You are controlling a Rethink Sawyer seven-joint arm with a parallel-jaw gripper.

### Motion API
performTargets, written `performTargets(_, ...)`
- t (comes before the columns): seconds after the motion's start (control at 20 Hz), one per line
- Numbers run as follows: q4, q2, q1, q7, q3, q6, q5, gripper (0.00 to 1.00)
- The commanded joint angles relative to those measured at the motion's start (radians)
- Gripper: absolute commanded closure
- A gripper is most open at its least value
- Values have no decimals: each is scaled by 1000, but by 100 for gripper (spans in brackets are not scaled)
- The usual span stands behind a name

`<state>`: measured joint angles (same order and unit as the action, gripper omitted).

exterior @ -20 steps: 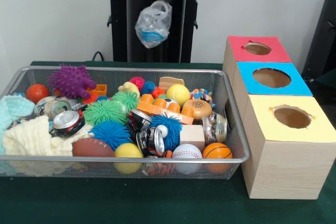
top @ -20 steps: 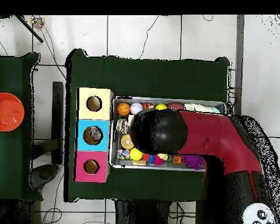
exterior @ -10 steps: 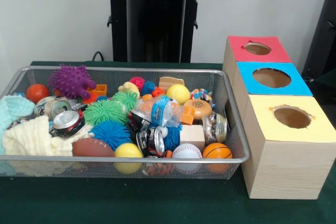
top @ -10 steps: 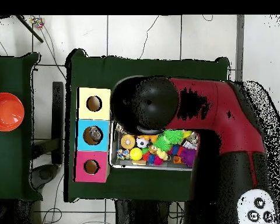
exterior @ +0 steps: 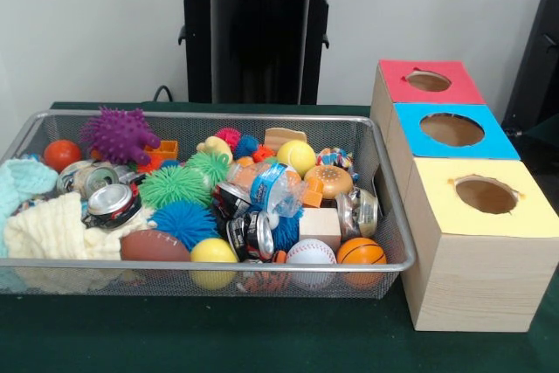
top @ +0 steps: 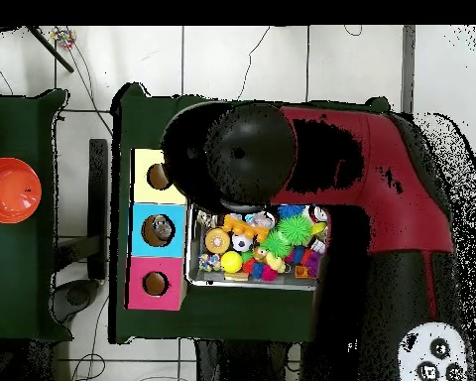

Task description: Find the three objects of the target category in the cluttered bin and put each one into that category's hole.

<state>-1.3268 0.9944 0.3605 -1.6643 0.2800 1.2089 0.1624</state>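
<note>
A crushed clear plastic bottle (exterior: 269, 185) with a blue label lies on the clutter in the middle of the wire bin (exterior: 210, 115). Crushed cans lie near it (exterior: 251, 235) and at the left (exterior: 112, 203). Right of the bin stand three boxes with holes in their tops: red (exterior: 428, 82), blue (exterior: 452, 130) and yellow (exterior: 486, 196). My gripper shows in neither view. In the overhead view the red and black arm (top: 311, 169) covers the upper part of the bin (top: 252, 283); something lies in the blue box's hole (top: 160, 230).
The bin also holds spiky rubber balls (exterior: 119, 134), small sports balls (exterior: 361, 252), a toy football (exterior: 154, 245), a wooden block (exterior: 320, 224), a jar (exterior: 358, 210) and folded cloths (exterior: 48, 226). An orange bowl (top: 11, 190) sits on a separate table in the overhead view.
The bottle that hung from the gripper above the bin a second ago has dropped onto the clutter and settled. The gripper has left the front view; overhead, the arm swung toward the yellow box.
</note>
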Motion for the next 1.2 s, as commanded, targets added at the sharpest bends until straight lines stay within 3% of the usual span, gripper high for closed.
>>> performTargets(0.05, 14, -32, 9, -196, -50, 30, -8, 100)
performTargets(0.45, 40, -104, 42, -122, -88, -57, 73, 100)
performTargets(1.2, 97, -135, 59, -52, -93, -22, 64, 100)
